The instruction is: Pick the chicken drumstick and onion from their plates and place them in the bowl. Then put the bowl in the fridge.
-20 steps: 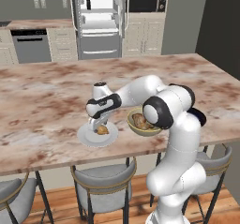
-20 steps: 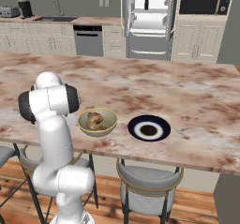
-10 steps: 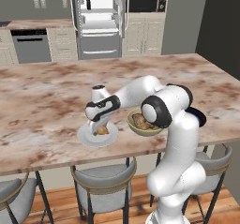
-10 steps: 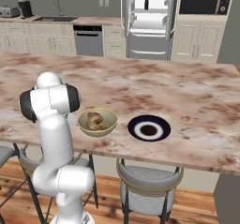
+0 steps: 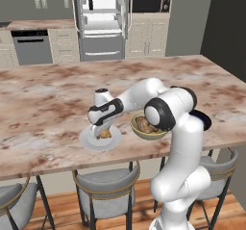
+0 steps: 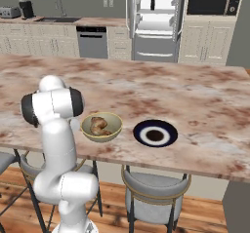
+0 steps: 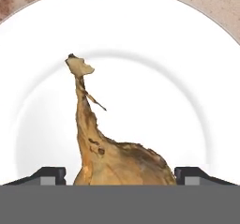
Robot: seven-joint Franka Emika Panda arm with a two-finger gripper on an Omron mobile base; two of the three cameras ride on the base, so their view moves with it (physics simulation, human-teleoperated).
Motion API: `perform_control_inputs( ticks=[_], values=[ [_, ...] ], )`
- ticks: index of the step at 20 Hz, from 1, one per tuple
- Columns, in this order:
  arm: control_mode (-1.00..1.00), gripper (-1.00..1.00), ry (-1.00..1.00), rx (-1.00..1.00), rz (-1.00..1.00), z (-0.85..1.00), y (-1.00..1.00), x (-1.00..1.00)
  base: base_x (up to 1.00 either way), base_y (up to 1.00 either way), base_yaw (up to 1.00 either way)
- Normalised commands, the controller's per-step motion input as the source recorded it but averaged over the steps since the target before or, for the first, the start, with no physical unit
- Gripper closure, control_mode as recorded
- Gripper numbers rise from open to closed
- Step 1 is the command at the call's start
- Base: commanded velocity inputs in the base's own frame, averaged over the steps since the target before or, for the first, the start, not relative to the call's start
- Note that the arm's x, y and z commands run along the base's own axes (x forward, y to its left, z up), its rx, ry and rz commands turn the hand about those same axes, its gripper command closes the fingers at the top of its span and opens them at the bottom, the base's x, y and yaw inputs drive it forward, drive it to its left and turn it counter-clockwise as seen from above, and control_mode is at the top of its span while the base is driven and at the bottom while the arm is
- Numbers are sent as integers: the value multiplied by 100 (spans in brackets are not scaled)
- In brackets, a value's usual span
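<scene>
Drumstick (image 6: 99, 125) already sits in the bowl (image 6: 115, 130). Onion (image 7: 119, 161) is on the white plate (image 7: 154, 59), at 6 o'clock in the hand view, between the gripper's (image 7: 121, 174) open jaws, ungrabbed. Fridge (image 6: 155, 20) comes later.

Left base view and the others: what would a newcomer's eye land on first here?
The white arm bent low over the white plate near the marble counter's front edge, its tool down around the onion, one dark fingertip on either side and not yet closed. Right beside the plate sits the bowl with the chicken drumstick already in it. Behind the counter the fridge stands wide open.
</scene>
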Motion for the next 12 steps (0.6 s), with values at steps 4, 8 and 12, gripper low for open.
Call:
perform_control_inputs(
  ticks=[4, 8, 12],
  values=[
    [-100, 100, 0, 0, -4, -9, -11, 1, 0, 0, 0],
    [-100, 100, 0, 0, -6, 0, -23, -14, 0, 0, 0],
    [-100, 100, 0, 8, -8, 33, -29, -22, 0, 0, 0]
  ],
)
